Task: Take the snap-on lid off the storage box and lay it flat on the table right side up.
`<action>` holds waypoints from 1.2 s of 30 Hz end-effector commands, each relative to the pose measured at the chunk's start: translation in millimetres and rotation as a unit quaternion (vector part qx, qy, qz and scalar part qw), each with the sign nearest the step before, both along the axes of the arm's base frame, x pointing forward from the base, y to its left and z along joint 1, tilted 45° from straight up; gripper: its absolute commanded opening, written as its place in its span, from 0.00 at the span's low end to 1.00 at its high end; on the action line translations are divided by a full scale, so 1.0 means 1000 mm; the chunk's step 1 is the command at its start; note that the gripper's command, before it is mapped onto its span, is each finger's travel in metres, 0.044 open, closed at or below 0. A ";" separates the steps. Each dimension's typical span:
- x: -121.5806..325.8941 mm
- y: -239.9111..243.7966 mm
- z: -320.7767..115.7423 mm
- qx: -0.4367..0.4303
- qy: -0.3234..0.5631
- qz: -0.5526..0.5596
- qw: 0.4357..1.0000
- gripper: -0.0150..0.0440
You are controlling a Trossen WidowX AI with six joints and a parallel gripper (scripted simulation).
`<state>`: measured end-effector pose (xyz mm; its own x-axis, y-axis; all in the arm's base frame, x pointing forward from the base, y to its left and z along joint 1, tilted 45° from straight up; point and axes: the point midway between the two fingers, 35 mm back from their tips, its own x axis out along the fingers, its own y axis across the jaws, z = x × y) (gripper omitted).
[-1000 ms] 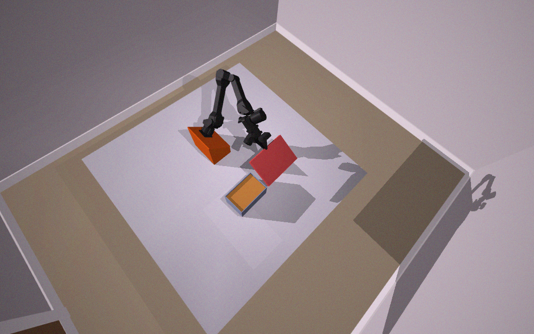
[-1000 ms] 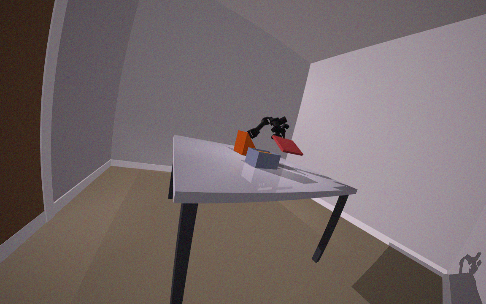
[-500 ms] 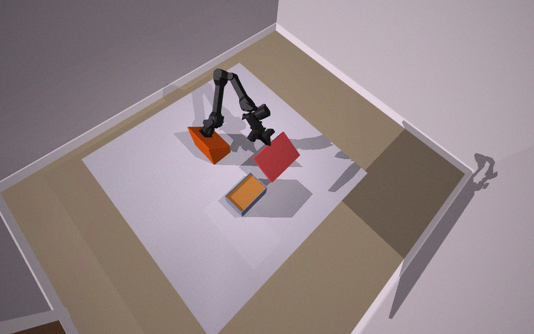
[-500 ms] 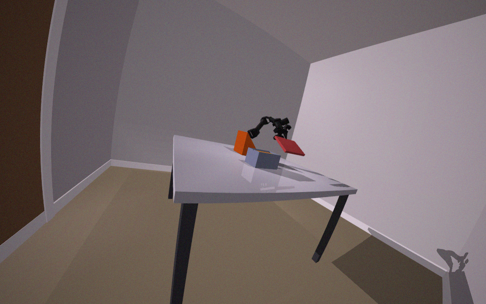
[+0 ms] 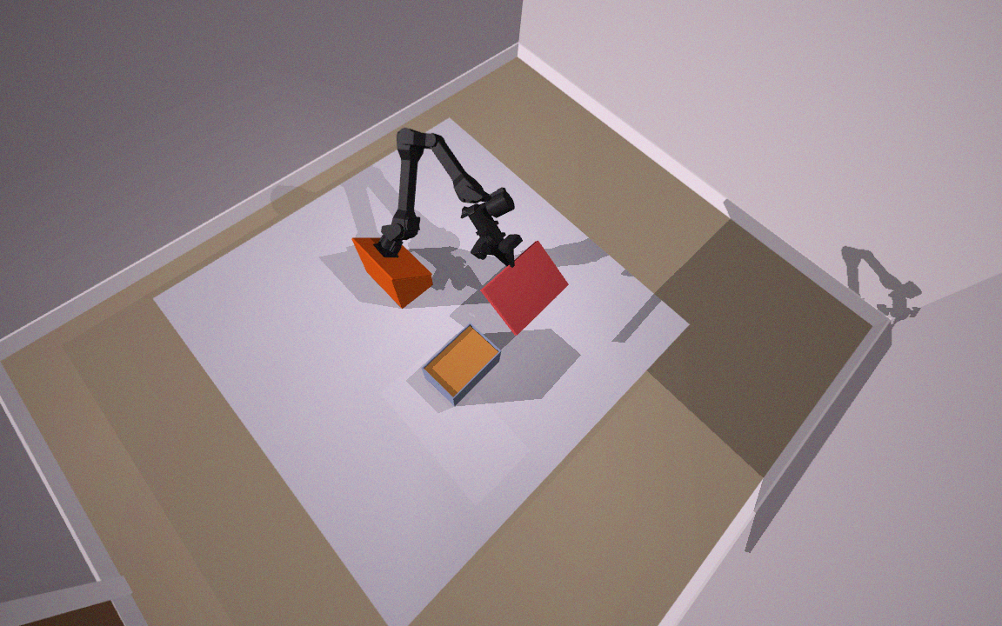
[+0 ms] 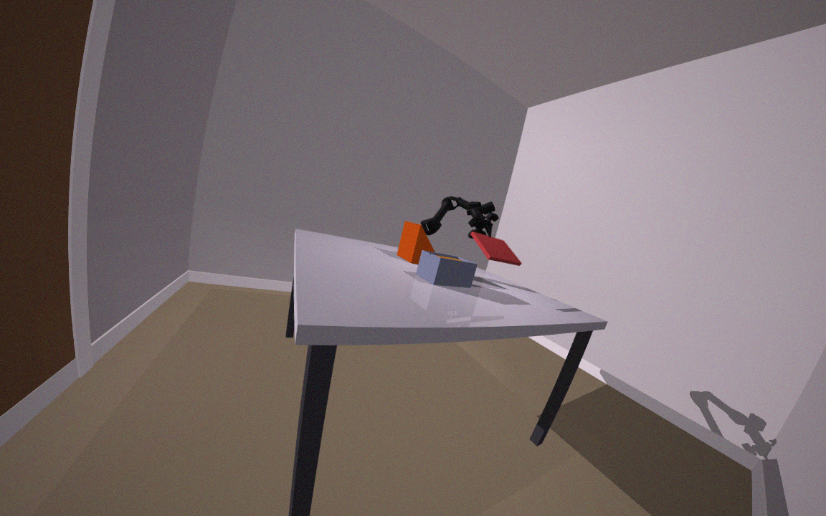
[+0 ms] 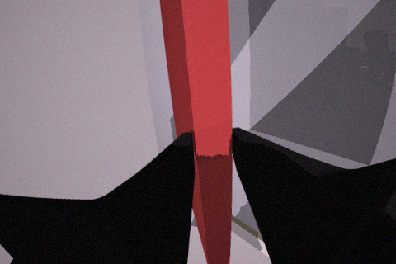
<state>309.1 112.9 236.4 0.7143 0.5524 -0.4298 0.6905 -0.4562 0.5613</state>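
The red lid [image 5: 524,288] [image 6: 497,249] [image 7: 208,70] is held by one edge in the air above the table, tilted, with its free side lower in the exterior view. My gripper [image 5: 511,263] [image 7: 211,138] is shut on that edge, one finger on each side of the lid in the wrist view. The storage box [image 5: 477,380] [image 6: 455,273] is blue-grey with an orange-brown inside. It stands open on the table [image 5: 278,327] [image 6: 351,288], and the lid is clear of it, to its upper right in the top view. The box does not show in the wrist view.
An orange wedge-shaped block [image 5: 404,272] [image 6: 411,242] stands under the arm's base, to the upper left of the box in the top view. Shadows of the arm and lid fall across the table. The table's right corner [image 5: 684,324] lies beyond the lid.
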 end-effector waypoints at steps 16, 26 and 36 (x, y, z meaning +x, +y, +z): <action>-0.005 0.024 0.034 0.002 -0.008 -0.006 1.000 0.25; -0.009 0.038 0.048 0.003 -0.008 -0.006 1.000 0.25; -0.011 0.043 0.050 0.003 -0.008 -0.006 1.000 0.25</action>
